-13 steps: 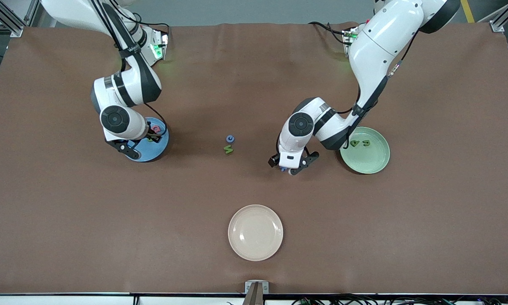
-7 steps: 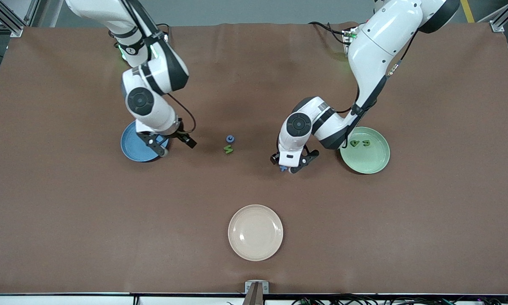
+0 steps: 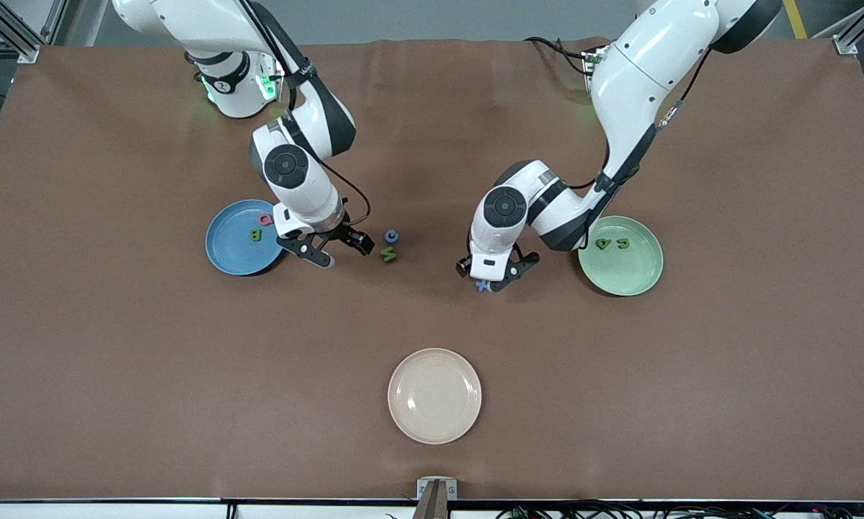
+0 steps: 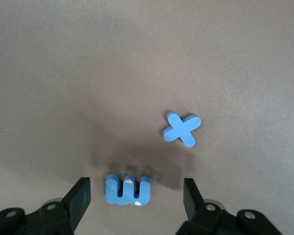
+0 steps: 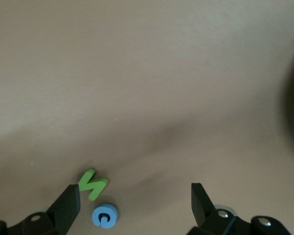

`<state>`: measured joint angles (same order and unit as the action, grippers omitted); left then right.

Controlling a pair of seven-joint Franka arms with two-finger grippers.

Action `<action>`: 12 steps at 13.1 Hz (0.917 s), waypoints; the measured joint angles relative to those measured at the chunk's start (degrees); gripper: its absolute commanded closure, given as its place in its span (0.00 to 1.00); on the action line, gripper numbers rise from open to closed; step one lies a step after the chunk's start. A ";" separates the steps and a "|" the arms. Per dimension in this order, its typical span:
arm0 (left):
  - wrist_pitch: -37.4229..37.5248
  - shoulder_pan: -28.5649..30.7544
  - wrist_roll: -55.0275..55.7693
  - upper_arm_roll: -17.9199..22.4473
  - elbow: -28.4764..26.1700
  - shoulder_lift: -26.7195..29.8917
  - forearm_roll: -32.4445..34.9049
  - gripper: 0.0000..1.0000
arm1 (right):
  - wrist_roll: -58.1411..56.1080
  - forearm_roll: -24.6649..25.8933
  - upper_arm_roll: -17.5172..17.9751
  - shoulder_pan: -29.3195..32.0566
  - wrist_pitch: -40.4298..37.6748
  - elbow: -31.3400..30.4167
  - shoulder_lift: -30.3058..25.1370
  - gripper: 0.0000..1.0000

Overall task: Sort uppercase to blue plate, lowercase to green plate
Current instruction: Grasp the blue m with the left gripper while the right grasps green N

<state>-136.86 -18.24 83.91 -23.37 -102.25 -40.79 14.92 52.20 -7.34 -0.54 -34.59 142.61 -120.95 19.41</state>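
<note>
The blue plate holds the red Q and the green B. My right gripper is open and empty, low over the table between that plate and the green N and blue C. In the right wrist view the N and C lie next to one fingertip of the right gripper. My left gripper is open, with the blue three-pronged letter between its jaws and the blue x just past it. In the front view the left gripper hides the three-pronged letter, and the x shows. The green plate holds two green letters.
A cream plate sits nearer to the front camera, midway along the table. The brown mat covers the whole table.
My right arm has swung from over the blue plate toward the green N and blue C, uncovering the Q and B. My left gripper has shifted slightly over the blue letters.
</note>
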 measured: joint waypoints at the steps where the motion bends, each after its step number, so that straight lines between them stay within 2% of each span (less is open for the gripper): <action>1: 0.01 0.00 0.01 0.00 -0.13 0.00 0.00 0.20 | -2.15 0.79 0.01 -0.44 0.00 0.82 0.02 0.00; 3: 0.02 0.00 0.01 0.00 -0.32 0.00 0.00 0.21 | -4.63 4.98 0.01 -1.55 -0.10 2.29 0.60 0.00; 6: 0.02 -0.02 0.03 0.00 -0.56 0.00 0.00 0.30 | -5.68 9.31 0.02 -3.60 -0.05 4.02 3.66 0.01; 8: 0.03 -0.08 0.03 0.00 -0.68 0.00 0.00 0.37 | -6.16 10.30 0.02 -4.95 -0.03 6.19 6.36 0.01; 12: -0.06 -0.13 0.06 -0.04 -0.71 0.05 0.00 0.52 | -8.40 10.95 0.01 -6.57 -0.06 10.86 10.68 0.09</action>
<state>-136.92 -18.37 83.98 -23.41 -102.96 -40.74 14.92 43.80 3.61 -0.53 -41.16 142.55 -110.09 30.09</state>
